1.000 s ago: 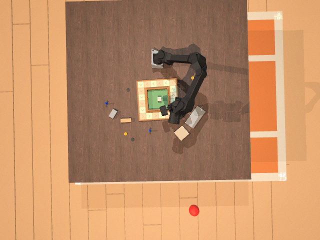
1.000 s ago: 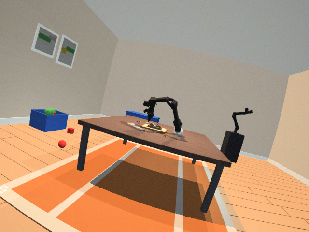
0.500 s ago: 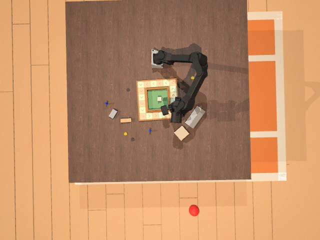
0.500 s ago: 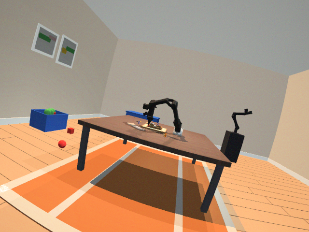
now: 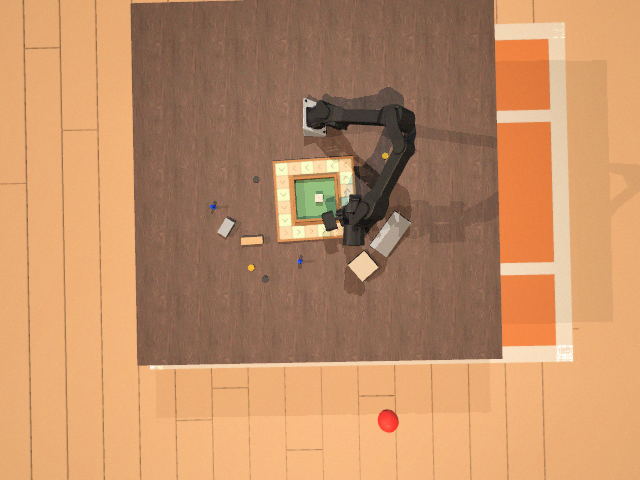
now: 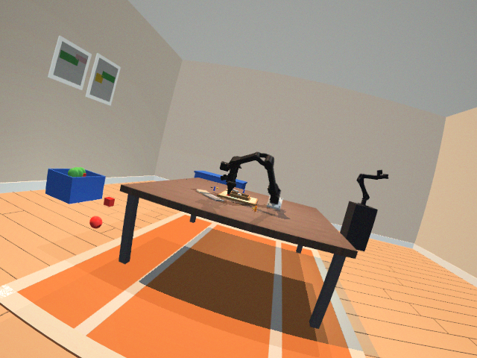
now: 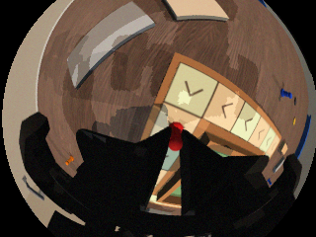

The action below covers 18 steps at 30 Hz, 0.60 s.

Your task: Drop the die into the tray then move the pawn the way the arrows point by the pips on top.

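My gripper (image 6: 229,192) (image 7: 176,132) points down over the board (image 5: 284,207) (image 7: 197,81), shut on the red pawn (image 7: 176,129). The pawn is low at the board's right-hand column near the lower right corner, as the top view shows the board; the arm hides it there. I cannot tell whether its base touches a square. The white die (image 5: 318,197) lies in the green dice tray (image 5: 305,188), near its middle; its top pips are too small to read. Arrows on the squares point around the ring.
A grey slab (image 5: 390,234) (image 7: 111,41) and a tan block (image 5: 362,266) (image 7: 197,7) lie beyond the board's lower right corner. Blue pieces (image 5: 299,261) (image 5: 212,206), small blocks (image 5: 225,227) (image 5: 251,240) and discs lie left and below. An orange piece (image 5: 385,155) stands near the arm.
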Available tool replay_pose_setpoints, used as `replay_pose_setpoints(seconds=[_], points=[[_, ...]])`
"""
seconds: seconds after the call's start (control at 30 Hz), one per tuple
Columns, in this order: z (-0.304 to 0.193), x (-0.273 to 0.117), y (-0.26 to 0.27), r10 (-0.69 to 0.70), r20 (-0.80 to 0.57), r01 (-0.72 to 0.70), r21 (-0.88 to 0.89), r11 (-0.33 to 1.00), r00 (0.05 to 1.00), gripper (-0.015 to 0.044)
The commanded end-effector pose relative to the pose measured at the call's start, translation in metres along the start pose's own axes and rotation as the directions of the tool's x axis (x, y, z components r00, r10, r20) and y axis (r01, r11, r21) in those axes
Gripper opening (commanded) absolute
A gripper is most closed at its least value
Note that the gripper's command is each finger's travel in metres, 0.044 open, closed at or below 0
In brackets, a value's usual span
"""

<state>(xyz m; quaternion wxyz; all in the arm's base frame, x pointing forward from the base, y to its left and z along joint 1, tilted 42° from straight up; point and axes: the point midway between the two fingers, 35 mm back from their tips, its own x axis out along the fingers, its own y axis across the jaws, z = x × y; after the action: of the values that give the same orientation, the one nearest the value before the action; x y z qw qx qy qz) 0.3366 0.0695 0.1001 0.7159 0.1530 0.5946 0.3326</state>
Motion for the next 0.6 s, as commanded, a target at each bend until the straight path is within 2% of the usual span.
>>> replay_pose_setpoints(seconds=[0.0,0.07,0.4,0.57], points=[[-0.003,0.009,0.001,0.008,-0.008,-0.008,0.008,1.000,1.000,0.0000],[-0.003,0.011,0.001,0.008,-0.008,-0.008,0.008,1.000,1.000,0.0000],[0.000,0.002,0.000,0.001,-0.002,-0.001,0.000,1.000,1.000,0.0263],[0.000,-0.045,0.000,0.006,-0.009,-0.006,0.008,1.000,1.000,0.0394]])
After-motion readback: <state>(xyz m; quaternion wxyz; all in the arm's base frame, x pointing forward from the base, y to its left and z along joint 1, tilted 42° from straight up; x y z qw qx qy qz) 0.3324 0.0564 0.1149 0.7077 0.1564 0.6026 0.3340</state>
